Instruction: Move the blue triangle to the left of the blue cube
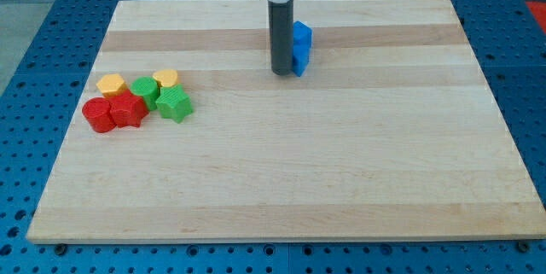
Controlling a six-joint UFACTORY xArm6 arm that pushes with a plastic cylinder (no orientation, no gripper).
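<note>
Pale wooden board on a blue pegboard table. View's left: tight cluster of orange block, red cylinder, red block, green block, yellow block, green star. Rod upright, no jaws; my tip touches the board by the blue pieces' left side. Blue cube and blue triangle touch, half hidden; triangle's pointing and long axis can't be told.

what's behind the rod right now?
Blue blocks sit just behind my tip, poking out on the view's right. Two stacked-looking blue shapes show; their left parts are covered by the rod, so I cannot tell cube from triangle or whether they touch.
</note>
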